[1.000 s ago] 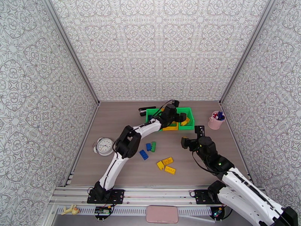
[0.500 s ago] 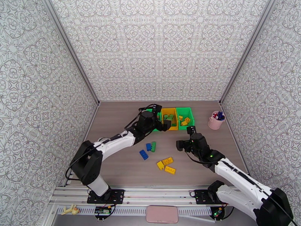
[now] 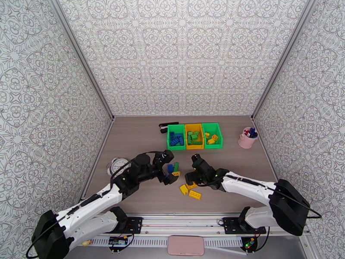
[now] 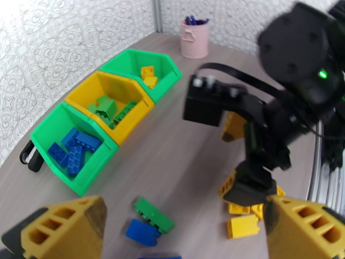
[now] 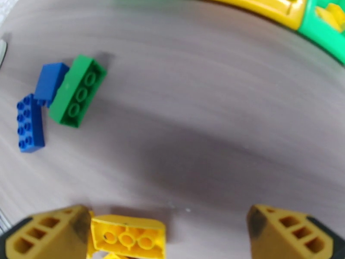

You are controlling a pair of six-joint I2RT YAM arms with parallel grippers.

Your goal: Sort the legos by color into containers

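Smooth, matte wood-grain counter [image 3: 138, 139], grey-brown, boxed in by patterned walls. Along its far part, three glossy moulded plastic containers [image 3: 194, 147] side by side in a row, rectangular, open-topped, each with a sloped front lip: left green bin [image 4: 88, 180] with blue studded bricks inside, yellow bin [image 4: 131, 121] with green ones, right green bin [image 4: 170, 78] with yellow ones. Off to their right, a pink cup [image 4: 194, 37] of pens.

Nearer the arms, loose legos [image 3: 195, 194], hard shiny blocks with round studs. Long green brick [image 5: 77, 91] flat on the counter, touching a short blue brick [image 5: 51, 78], with a two-row blue brick [image 5: 30, 121] just beside. Apart from these, a small cluster of yellow bricks [image 3: 184, 189].

Left gripper [image 3: 169, 168] spread wide and empty, with chunky yellow ribbed fingertips [image 4: 64, 225], low over the counter, blue and green bricks lying between them in the wrist view. Right gripper [image 3: 192, 169] likewise spread wide, clasping nothing, low above the yellow cluster. One yellow brick [image 5: 127, 236], three round rings on its upper face, just beside one fingertip [image 5: 51, 234]; unclear whether touching.
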